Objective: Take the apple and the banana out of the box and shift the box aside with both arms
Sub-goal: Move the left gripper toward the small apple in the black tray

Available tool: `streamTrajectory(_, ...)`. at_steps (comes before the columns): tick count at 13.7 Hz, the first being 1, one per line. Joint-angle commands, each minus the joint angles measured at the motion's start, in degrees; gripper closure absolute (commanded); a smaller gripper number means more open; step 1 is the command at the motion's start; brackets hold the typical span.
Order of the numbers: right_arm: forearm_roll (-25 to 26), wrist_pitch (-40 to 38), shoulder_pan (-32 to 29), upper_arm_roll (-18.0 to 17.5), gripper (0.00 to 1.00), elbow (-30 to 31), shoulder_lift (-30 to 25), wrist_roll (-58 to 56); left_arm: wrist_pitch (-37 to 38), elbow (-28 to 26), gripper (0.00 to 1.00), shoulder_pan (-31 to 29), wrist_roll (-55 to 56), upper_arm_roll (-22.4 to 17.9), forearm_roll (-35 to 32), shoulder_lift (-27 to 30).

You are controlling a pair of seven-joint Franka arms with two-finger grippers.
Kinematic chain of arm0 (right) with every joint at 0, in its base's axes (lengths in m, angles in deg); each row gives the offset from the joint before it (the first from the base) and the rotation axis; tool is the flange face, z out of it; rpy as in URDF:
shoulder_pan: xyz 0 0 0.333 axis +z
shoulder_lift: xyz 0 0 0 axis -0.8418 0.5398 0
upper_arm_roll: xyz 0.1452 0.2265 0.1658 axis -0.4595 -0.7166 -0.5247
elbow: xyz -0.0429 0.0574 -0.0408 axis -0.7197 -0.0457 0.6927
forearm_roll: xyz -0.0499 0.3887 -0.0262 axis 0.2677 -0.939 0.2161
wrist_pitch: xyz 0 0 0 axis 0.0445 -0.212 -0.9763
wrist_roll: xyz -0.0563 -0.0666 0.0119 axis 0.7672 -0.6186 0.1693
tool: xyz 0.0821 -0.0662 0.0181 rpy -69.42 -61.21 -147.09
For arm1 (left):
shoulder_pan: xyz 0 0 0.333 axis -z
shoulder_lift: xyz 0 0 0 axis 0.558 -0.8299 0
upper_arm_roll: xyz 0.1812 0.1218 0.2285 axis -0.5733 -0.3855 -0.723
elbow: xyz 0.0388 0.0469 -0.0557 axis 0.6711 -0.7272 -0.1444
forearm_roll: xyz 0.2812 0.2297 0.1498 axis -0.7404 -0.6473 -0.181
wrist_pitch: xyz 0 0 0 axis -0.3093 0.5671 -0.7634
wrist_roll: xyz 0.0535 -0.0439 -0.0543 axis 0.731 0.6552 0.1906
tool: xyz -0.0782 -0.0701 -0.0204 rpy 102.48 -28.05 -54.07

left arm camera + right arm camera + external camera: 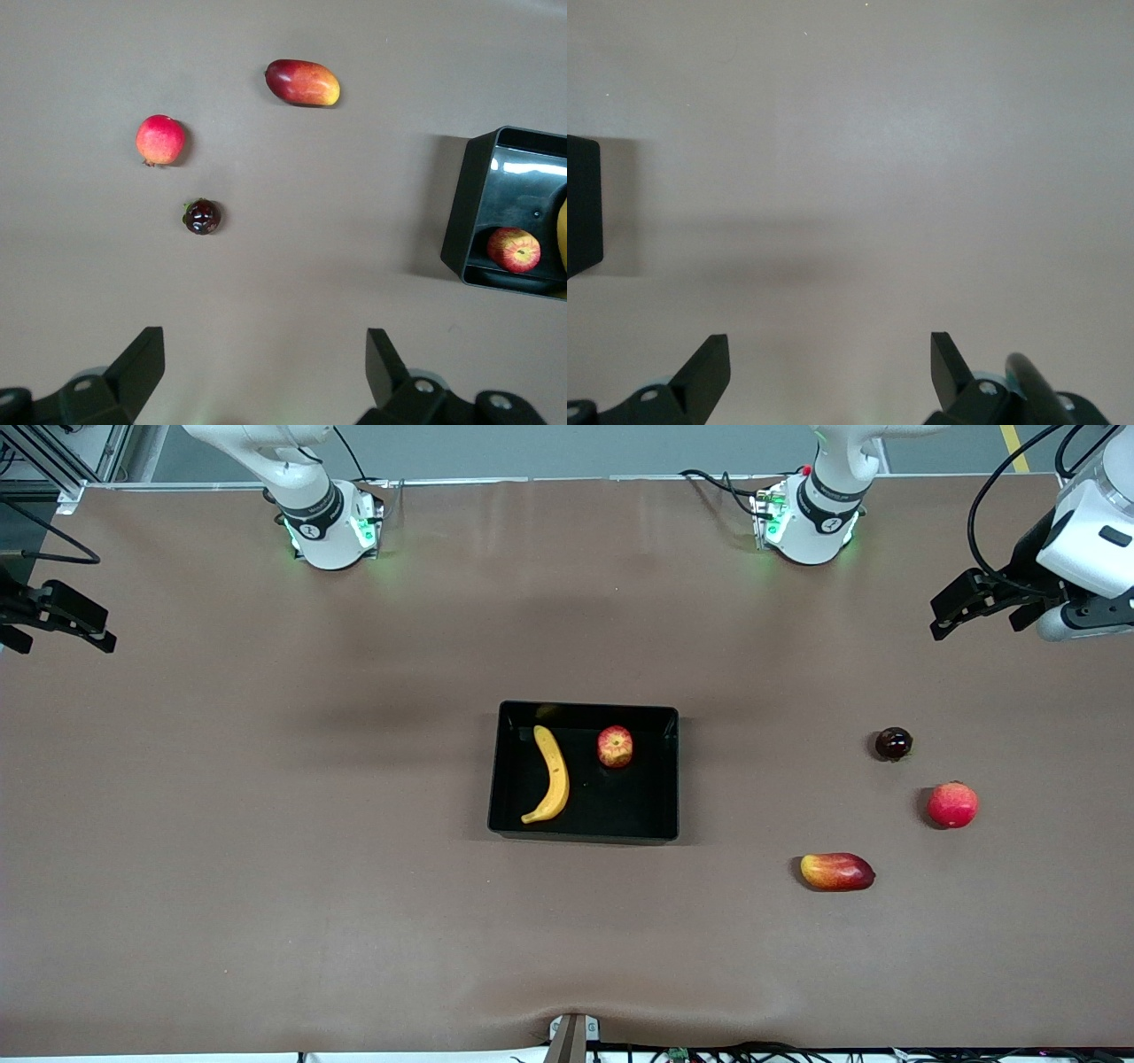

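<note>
The black box (pixel 671 779) sits mid-table with the yellow banana (pixel 553 774) and the small red-and-yellow apple (pixel 615 746) lying inside it. In the left wrist view the box (pixel 461 221) shows at the edge with the apple (pixel 514 250) and a sliver of banana (pixel 563 232) in it. My left gripper (pixel 952 614) hangs open and empty over bare table at the left arm's end; its fingertips (pixel 142 354) stand wide apart. My right gripper (pixel 93 633) is open and empty over the right arm's end. A corner of the box (pixel 583 204) shows in the right wrist view.
Toward the left arm's end of the table lie an all-red pomegranate (pixel 952 804), a red-yellow mango (pixel 837 872) nearer the front camera, and a small dark round fruit (pixel 893 743). The same three show in the left wrist view: pomegranate (pixel 160 140), mango (pixel 303 82), dark fruit (pixel 202 216).
</note>
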Motion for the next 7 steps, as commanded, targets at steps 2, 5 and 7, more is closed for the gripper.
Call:
streamTrajectory(2,0.18,-0.37,-0.99,-0.81,0.0,-1.3,0.68,0.71,1.17,1.62,0.0,-0.07,-0.7,0.06,0.47,-0.85)
streamTrajectory(5,0.18,-0.37,-1.08,-0.81,0.0,-1.3,0.68,0.71,1.17,1.88,0.0,0.46,0.52,1.54,0.47,-2.86)
streamTrajectory(7,0.18,-0.37,-0.99,-0.81,0.0,-1.39,1.12,0.71,1.09,1.8,0.0,0.55,3.58,5.48,0.47,-5.93)
